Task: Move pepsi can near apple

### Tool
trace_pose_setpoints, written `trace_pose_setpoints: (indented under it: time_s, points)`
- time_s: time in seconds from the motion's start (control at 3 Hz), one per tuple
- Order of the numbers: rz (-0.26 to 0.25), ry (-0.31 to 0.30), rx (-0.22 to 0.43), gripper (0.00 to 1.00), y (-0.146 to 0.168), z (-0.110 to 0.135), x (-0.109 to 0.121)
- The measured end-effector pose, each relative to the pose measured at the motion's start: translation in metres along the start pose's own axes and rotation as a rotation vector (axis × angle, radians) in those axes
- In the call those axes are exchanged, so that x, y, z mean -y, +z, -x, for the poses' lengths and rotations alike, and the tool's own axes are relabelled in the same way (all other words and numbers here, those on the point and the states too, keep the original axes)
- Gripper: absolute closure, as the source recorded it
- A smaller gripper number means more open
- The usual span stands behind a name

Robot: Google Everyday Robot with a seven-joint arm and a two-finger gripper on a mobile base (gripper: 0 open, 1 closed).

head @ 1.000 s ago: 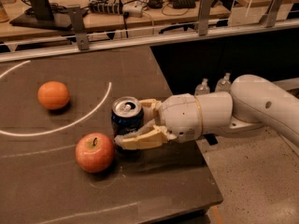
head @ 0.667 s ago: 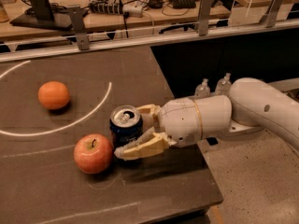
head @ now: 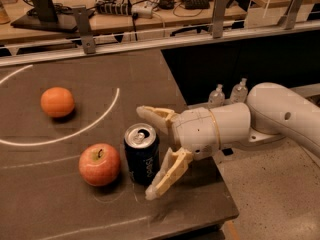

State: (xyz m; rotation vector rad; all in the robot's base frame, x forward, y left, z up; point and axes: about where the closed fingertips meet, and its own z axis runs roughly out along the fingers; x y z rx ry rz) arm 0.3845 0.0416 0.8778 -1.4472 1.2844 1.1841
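The navy pepsi can (head: 142,155) stands upright on the dark table (head: 60,204), just right of the red-orange apple (head: 99,164) with a small gap between them. My gripper (head: 148,153) reaches in from the right on a white arm. Its two cream fingers (head: 167,174) are spread wide, one behind the can and one in front. They stand either side of the can without pressing it.
A plain orange fruit (head: 57,102) lies at the back left inside a white curved line (head: 85,126). The table's right edge runs close behind the gripper. Two small bottles (head: 228,94) stand beyond it. A cluttered bench with cables (head: 130,6) lines the back.
The fingers have spread apart and let go of the can. The can now stands free next to the apple.
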Motion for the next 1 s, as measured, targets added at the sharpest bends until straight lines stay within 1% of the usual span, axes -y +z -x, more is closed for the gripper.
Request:
trace_pose_setpoints:
  time_s: [0.33, 0.67, 1.0]
  points:
    - [-0.131, 0.052, -0.058, 0.0, -0.047, -0.006, -0.002]
    - [-0.343, 0.1, -0.105, 0.0, -0.117, -0.007, -0.011]
    - [-0.37, 0.106, -0.112, 0.0, -0.127, -0.008, -0.014]
